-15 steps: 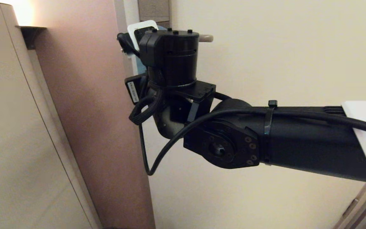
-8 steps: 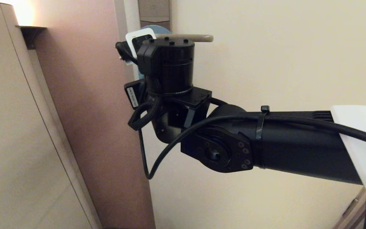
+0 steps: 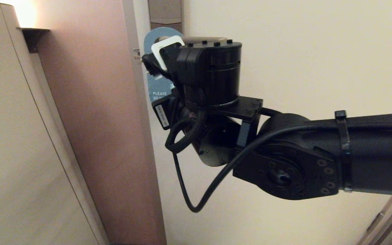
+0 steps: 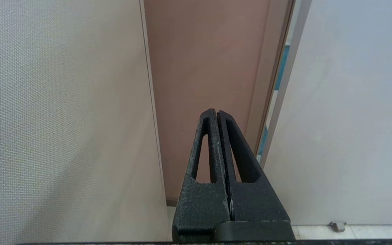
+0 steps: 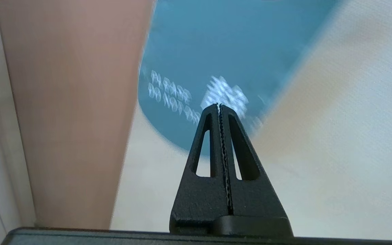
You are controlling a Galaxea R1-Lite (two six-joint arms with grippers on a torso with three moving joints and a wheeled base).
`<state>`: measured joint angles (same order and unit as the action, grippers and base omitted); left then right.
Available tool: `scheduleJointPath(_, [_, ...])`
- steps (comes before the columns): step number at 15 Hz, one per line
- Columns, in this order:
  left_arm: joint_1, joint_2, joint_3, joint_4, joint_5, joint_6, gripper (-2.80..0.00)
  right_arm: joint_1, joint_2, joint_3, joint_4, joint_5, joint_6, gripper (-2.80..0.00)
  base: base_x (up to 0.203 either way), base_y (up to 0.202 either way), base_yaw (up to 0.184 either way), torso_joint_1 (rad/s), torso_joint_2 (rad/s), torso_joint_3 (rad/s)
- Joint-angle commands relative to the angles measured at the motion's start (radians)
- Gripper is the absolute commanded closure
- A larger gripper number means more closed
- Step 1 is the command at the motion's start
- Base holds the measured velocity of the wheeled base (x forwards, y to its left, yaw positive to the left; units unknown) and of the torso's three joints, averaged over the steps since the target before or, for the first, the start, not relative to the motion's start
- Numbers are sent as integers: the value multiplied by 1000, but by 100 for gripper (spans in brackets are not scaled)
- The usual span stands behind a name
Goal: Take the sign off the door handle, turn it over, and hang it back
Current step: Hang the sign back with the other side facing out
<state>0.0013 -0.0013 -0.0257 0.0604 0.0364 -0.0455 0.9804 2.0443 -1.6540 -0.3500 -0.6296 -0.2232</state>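
The sign [image 3: 155,85] hangs blue side out on the door handle [image 3: 196,38], its rounded top looped over the lever and its lettered lower part flat against the pale door [image 3: 301,68]; you can read "PLEASE" on it. Just in front of the sign, you see the right hand [image 5: 219,106] with its fingers pressed together and holding nothing, tips pointing at the white lettering. Left of the sign stands the brown panel [image 3: 97,119]. Your left hand [image 4: 215,112], likewise pressed together and empty, faces that panel, away from the sign.
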Motion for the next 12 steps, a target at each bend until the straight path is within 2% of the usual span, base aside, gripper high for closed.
scheduleJointPath(1, [0,1,1,1,0,0,0,0,-71,58,-3,-3,-2,0,0,0,0,0,0,0])
scheduleJointPath(5, [0,1,1,1,0,0,0,-10,-173,199,-3,21,-5,0,0,0,0,0,0,0])
scheduleJointPath(12, [0,1,-2,0,0,0,0,-97,-411,508,-6,31,-10,0,0,0,0,0,0,0])
